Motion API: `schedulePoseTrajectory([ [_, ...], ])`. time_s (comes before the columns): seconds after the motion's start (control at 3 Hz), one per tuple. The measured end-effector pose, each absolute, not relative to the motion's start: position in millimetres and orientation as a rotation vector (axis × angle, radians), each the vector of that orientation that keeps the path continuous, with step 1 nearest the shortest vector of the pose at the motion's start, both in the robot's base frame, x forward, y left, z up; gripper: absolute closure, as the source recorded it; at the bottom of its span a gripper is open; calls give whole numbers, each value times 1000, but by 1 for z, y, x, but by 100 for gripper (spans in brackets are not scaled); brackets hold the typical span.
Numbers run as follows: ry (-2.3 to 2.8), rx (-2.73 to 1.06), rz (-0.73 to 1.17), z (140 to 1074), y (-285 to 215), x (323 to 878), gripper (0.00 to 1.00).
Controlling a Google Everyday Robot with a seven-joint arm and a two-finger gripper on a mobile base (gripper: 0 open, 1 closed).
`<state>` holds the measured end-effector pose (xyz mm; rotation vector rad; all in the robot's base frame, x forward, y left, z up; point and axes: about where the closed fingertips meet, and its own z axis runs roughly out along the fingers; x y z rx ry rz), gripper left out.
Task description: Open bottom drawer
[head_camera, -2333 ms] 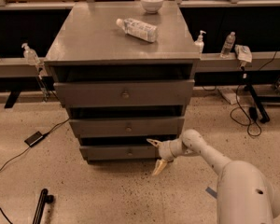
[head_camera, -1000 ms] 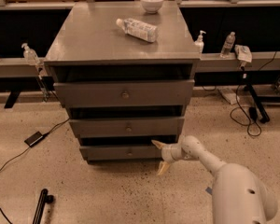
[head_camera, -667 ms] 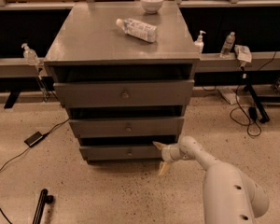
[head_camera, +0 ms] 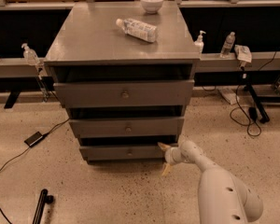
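At the foot of the grey cabinet (head_camera: 121,41), my gripper (head_camera: 164,158) sits low at the cabinet's right front corner, my white arm (head_camera: 210,171) reaching in from the cabinet's lower right. My fingers (head_camera: 162,147) are spread, one above the other and pinching nothing, the upper tip at the right end of the bottom drawer (head_camera: 102,152). That drawer is the lowest and narrowest of the cabinet's three fronts, just above the floor (head_camera: 107,190), with a small round knob (head_camera: 129,151) at its centre. On the cabinet's top, a plastic bottle (head_camera: 136,29) lies on its side and a white bowl (head_camera: 152,3) stands at the far edge.
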<state>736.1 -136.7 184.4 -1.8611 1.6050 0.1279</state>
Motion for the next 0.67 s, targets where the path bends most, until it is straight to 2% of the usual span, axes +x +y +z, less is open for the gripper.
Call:
schedulePoseTrajectory([
  [0.67, 1511, -1843, -23, 196, -133, 754, 0],
])
